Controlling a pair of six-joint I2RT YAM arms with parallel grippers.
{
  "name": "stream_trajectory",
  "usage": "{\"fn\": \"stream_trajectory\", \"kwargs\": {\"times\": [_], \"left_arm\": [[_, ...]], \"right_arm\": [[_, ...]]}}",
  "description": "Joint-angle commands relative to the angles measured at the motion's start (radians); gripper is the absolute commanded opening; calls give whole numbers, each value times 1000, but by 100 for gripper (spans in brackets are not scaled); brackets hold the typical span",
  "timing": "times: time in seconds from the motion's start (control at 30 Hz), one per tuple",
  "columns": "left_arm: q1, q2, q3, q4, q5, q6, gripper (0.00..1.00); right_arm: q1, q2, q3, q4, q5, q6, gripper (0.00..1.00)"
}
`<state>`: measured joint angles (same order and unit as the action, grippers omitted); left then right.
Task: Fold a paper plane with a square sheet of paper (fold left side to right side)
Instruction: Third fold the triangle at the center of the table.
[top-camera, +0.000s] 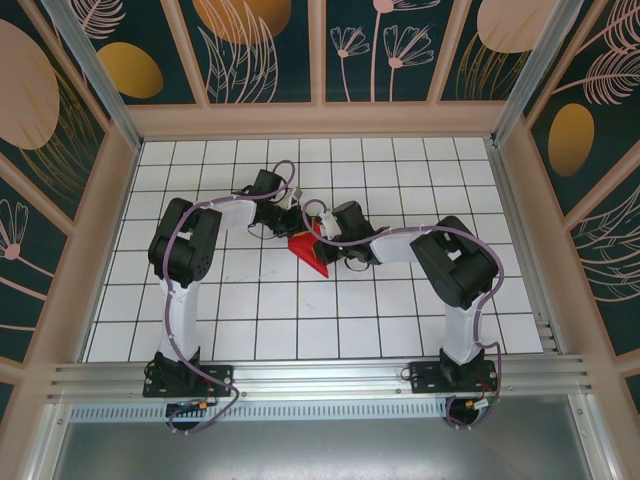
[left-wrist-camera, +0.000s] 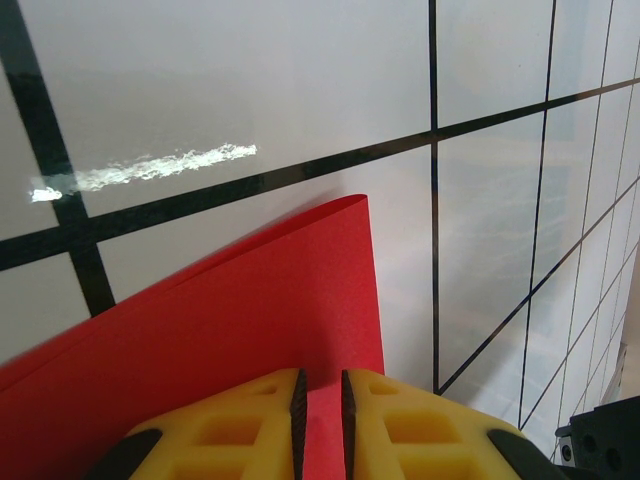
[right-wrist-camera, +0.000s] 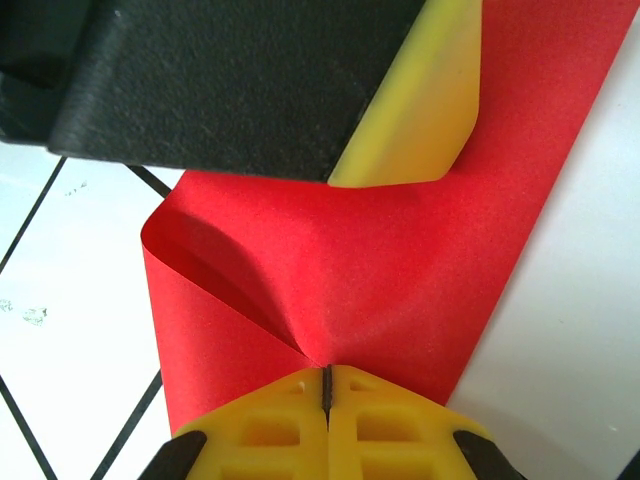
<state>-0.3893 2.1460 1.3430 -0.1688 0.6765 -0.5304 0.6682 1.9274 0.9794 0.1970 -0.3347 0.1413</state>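
Observation:
The square sheet of paper (top-camera: 310, 252) is bright red and lies partly folded over itself in the middle of the tiled table. In the right wrist view the paper (right-wrist-camera: 400, 270) curls up in a loose loop, and my right gripper (right-wrist-camera: 327, 385) is shut on its puckered edge. From above, the right gripper (top-camera: 322, 240) is at the paper's right side. My left gripper (left-wrist-camera: 320, 410) has its jaws a narrow slit apart, tips resting on the red paper (left-wrist-camera: 250, 310), which shows through the slit. One of its yellow fingertips (right-wrist-camera: 420, 100) presses on the sheet. The left gripper (top-camera: 303, 226) meets the paper from the far left.
The white table (top-camera: 400, 320) has black grid lines and is boxed in by wooden walls (top-camera: 320, 120) on three sides. An aluminium rail (top-camera: 320, 378) with both arm bases runs along the near edge. Open tiles lie all round the paper.

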Motion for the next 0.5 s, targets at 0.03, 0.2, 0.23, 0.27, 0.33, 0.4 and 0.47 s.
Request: {"fn": "stream_trajectory", "kwargs": {"times": [0.03,0.2,0.23,0.27,0.33,0.4,0.47], "left_arm": [[-19,56,-12,-29,-21,24,21],[-19,55,-13,-28,-21,24,21],[-19,54,-14,-28,-21,23,21],[-19,54,-13,-28,-23,23,21],[-19,54,-13,-29,-23,23,21],[-19,54,-13,-29,-22,23,21],[-19,57,-12,-29,-23,23,21]], "right_arm": [[-9,-4,0,-37,28,18,0],[-9,7,7,-51,33,17,0],[-8,6,6,-51,33,18,0],[-9,3,4,-49,34,18,0],[-8,-3,2,-42,28,20,0],[-9,-8,5,-40,22,18,0],[-9,-10,7,-36,15,19,0]]}}
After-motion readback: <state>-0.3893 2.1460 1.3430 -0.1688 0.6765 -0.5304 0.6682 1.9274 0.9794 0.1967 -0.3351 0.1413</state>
